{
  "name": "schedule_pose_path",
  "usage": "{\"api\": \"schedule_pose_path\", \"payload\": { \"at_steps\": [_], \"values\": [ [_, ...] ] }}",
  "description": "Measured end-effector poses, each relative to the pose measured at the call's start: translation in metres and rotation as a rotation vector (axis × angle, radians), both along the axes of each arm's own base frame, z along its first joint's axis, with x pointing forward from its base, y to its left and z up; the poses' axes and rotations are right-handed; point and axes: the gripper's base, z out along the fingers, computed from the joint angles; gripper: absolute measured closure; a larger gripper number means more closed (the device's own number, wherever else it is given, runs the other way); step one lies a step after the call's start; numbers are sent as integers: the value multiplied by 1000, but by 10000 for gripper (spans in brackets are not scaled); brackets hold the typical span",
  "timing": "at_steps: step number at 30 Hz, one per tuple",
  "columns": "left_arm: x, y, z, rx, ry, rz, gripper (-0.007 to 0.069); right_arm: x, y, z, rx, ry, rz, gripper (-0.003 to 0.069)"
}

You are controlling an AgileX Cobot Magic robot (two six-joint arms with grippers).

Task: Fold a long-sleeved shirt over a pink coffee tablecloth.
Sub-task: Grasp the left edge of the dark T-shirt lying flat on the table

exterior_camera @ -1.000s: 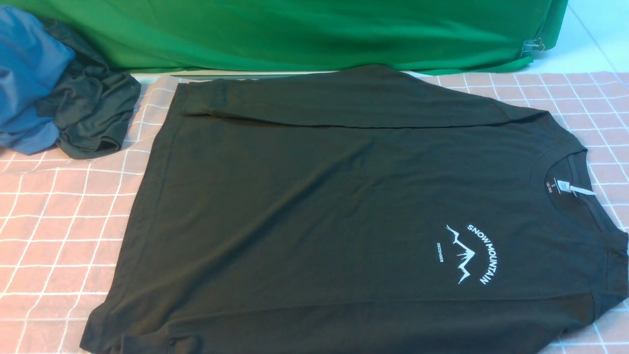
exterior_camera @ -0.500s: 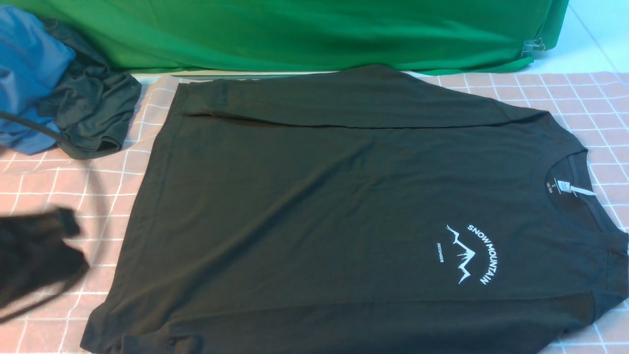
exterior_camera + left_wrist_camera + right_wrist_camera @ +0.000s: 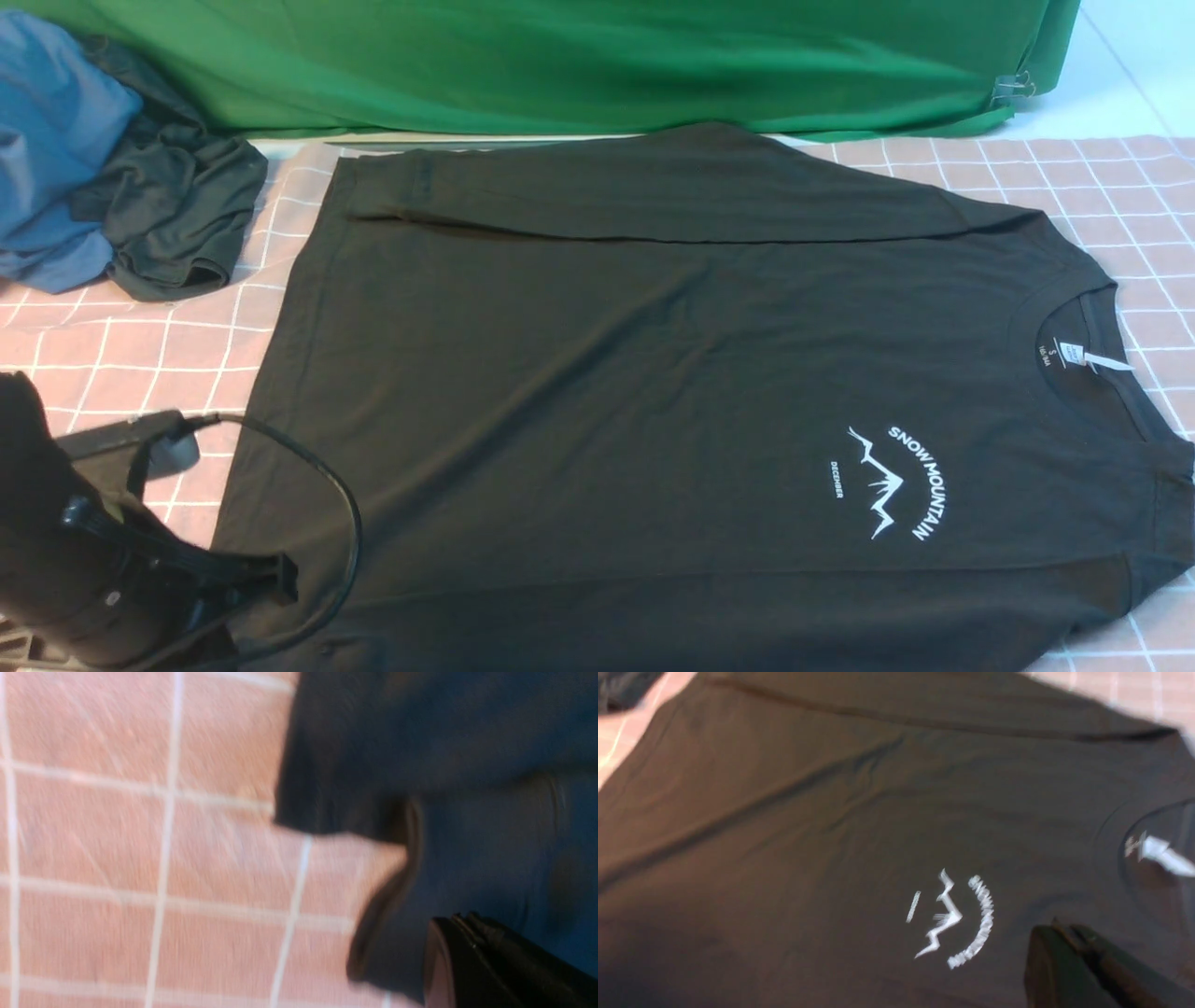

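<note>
The black long-sleeved shirt (image 3: 653,392) lies flat on the pink coffee tablecloth (image 3: 121,355), collar to the right and hem to the left. Its far sleeve is folded across the body. My left arm (image 3: 103,560) stands at the shirt's near left corner. In the left wrist view my left gripper (image 3: 460,921) is shut and empty, just over the shirt's edge (image 3: 387,933) where it meets the tablecloth (image 3: 140,835). My right gripper (image 3: 1057,931) is out of the front view. It hovers shut and empty above the shirt, between the white logo (image 3: 957,919) and the neck label (image 3: 1157,854).
A blue garment (image 3: 47,140) and a small dark garment (image 3: 173,215) are bunched at the far left. A bright green cloth (image 3: 597,65) hangs along the back edge, with a clip (image 3: 1013,89) at its right end.
My left arm has come in from the left edge and now stands at the shirt's near left corner. The shirt has not moved.
</note>
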Motion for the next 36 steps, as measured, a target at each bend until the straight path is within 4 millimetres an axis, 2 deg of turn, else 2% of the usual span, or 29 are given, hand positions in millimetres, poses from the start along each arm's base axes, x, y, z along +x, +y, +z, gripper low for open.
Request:
{"api": "schedule_pose_path", "payload": {
  "at_steps": [5, 8, 9, 10, 12, 13, 14, 15, 19, 24, 26, 27, 29, 30, 31, 35, 36],
  "values": [
    [7, 1, -2, 14, -48, -2, 578, 2, 1, -8, 12, 8, 2, 622],
    [9, 3, -6, 38, -38, -29, 495, 2, 1, -10, 13, 5, 2, 622],
    [9, 3, -7, 41, -35, -36, 489, 2, 1, -10, 12, 4, 2, 622],
    [12, 3, -11, 47, -30, -50, 419, 3, 1, -10, 14, -7, 1, 622],
    [15, 2, -15, 44, -27, -50, 363, 3, 1, -10, 16, -16, -1, 622],
    [17, 1, -19, 37, -19, -50, 301, 4, 1, -11, 17, -15, -1, 622],
    [17, 1, -19, 36, -16, -52, 301, 4, 1, -11, 17, -15, -1, 622],
    [19, 0, -24, 26, -1, -62, 244, 4, 1, -11, 17, -15, -2, 622],
    [23, -2, -35, 13, 35, -84, 190, 4, 1, -11, 19, -21, -3, 622],
    [25, -2, -40, 12, 62, -89, 225, 4, 1, -10, 19, -24, -3, 622],
    [25, -2, -40, 12, 69, -91, 307, 4, 1, -10, 20, -29, -4, 620],
    [25, -3, -40, 6, 76, -89, 389, 4, 1, -10, 20, -29, -4, 620],
    [25, -3, -40, 0, 82, -85, 442, 4, 1, -10, 20, -29, -4, 620],
    [23, -4, -38, -8, 103, -81, 517, 4, 1, -10, 20, -29, -4, 620],
    [21, -4, -37, -11, 123, -84, 554, 4, 1, -10, 20, -29, -4, 619],
    [16, -5, -23, -16, 140, -93, 576, 4, 1, -10, 20, -30, -4, 617],
    [15, -5, -14, -21, 121, -95, 576, 5, 1, -10, 22, -36, -5, 615]
  ]
}}
